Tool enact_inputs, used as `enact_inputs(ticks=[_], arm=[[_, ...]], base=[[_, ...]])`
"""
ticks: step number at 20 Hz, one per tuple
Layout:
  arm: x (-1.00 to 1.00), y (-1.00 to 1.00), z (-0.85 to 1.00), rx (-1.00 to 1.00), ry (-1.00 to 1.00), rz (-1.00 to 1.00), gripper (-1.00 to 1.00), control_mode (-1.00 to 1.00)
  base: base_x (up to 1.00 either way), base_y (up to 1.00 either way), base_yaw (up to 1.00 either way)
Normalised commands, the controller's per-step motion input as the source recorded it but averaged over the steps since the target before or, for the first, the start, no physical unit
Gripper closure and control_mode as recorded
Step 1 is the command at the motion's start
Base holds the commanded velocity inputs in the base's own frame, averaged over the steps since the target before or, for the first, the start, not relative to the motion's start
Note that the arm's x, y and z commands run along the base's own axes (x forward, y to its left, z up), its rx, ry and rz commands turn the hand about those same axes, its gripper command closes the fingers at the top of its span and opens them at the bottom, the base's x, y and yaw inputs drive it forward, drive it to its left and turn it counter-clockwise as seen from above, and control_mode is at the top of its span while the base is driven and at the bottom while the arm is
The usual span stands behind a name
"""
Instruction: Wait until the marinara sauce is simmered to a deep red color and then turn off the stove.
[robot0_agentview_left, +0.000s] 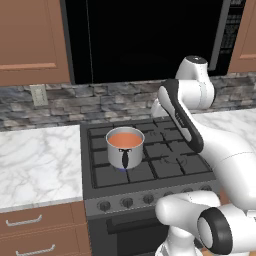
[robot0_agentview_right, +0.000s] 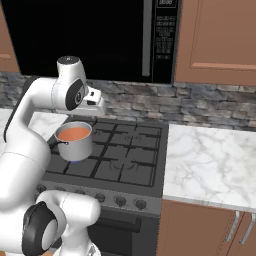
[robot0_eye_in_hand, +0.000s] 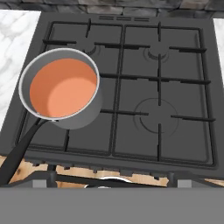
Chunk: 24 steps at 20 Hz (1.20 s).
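Claw not made out: fingertips lost against the dark stove (robot0_eye_in_hand: 131, 87) front at the bottom of the hand view, so spread or together cannot be told. Sauce (robot0_agentview_left: 124, 139), pale orange, sits in a steel pot (robot0_agentview_left: 125, 152) on the front left burner, black handle (robot0_eye_in_hand: 19, 151) cut off at the frame edge. Faint blue flame (robot0_agentview_left: 123, 170) under the pot, mostly hidden. Microwave (robot0_agentview_right: 100, 35) keypad lettering too small to read. Some knobs (robot0_agentview_left: 127, 202) blocked by the arm.
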Motion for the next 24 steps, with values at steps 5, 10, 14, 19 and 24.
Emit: enact_inputs(ticks=[5,10,14,19,24], arm=[[0.00,0.00,0.00,0.00,0.00,0.00,-1.00,-1.00],[0.00,0.00,0.00,0.00,0.00,0.00,-1.00,-1.00],[0.00,0.00,0.00,0.00,0.00,0.00,-1.00,-1.00],[0.00,0.00,0.00,0.00,0.00,0.00,-1.00,-1.00],[-0.06,0.01,-0.05,-0.01,0.00,0.01,-1.00,-1.00]], base=[[0.00,0.00,0.00],[0.00,0.00,0.00],[0.00,0.00,0.00],[0.00,0.00,0.00],[0.00,0.00,0.00]])
